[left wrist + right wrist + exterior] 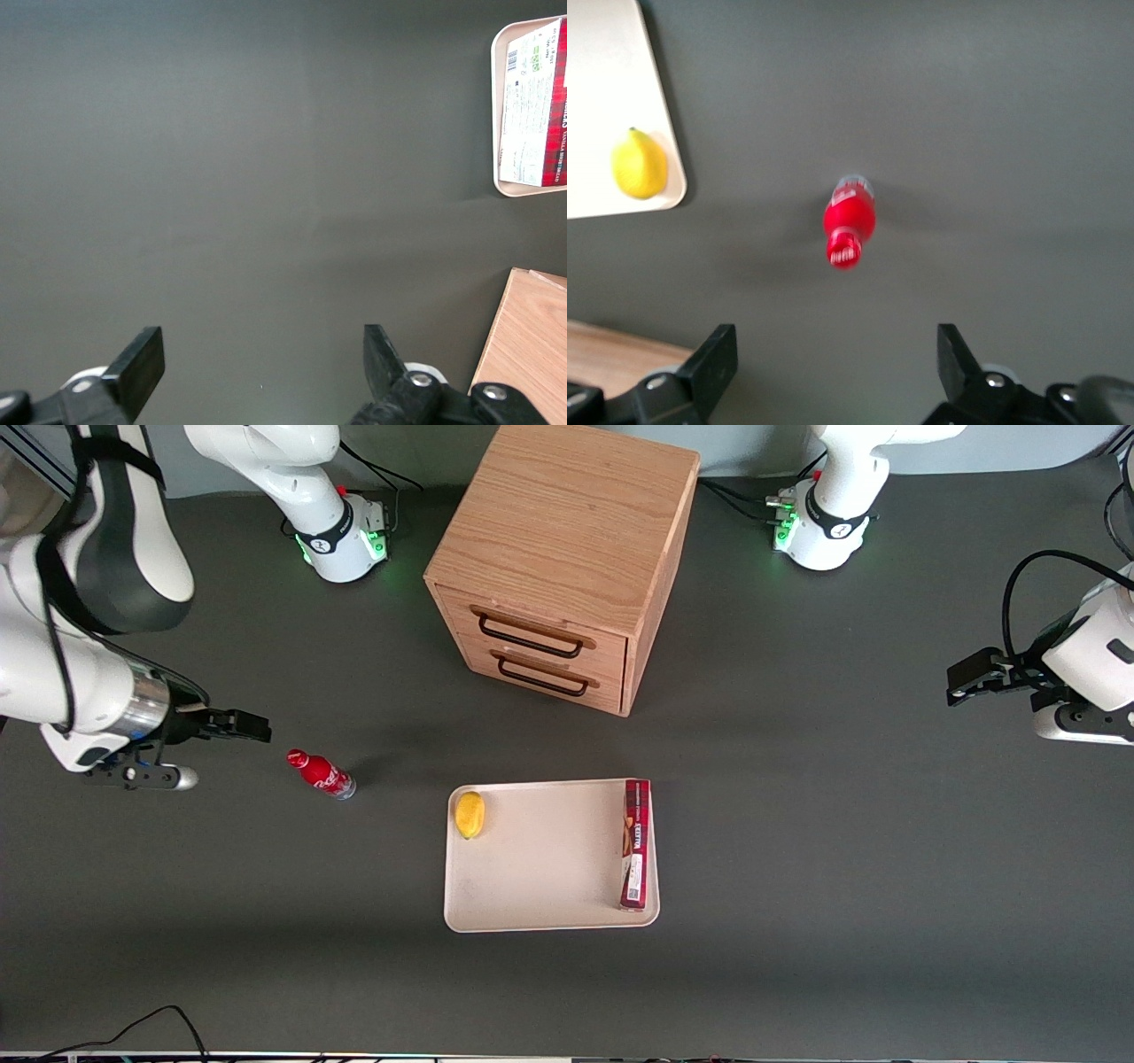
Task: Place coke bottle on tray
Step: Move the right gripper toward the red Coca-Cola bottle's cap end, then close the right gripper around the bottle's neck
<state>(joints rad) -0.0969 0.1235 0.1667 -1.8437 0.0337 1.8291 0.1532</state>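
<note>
The coke bottle [321,774] is small and red with a red cap; it stands on the dark table beside the tray, toward the working arm's end. In the right wrist view the coke bottle [849,221] shows cap-first, apart from the jaws. My right gripper [252,728] hovers above the table a short way from the bottle's cap, still farther toward the working arm's end. The gripper [835,354] is open with nothing between its fingers. The cream-white tray [549,868] lies flat, nearer the front camera than the cabinet; a corner of the tray [602,106] shows in the right wrist view.
A yellow lemon [469,815] lies in the tray's corner closest to the bottle. A long red box [635,843] lies along the tray's edge toward the parked arm. A wooden two-drawer cabinet [558,567] stands farther from the front camera than the tray.
</note>
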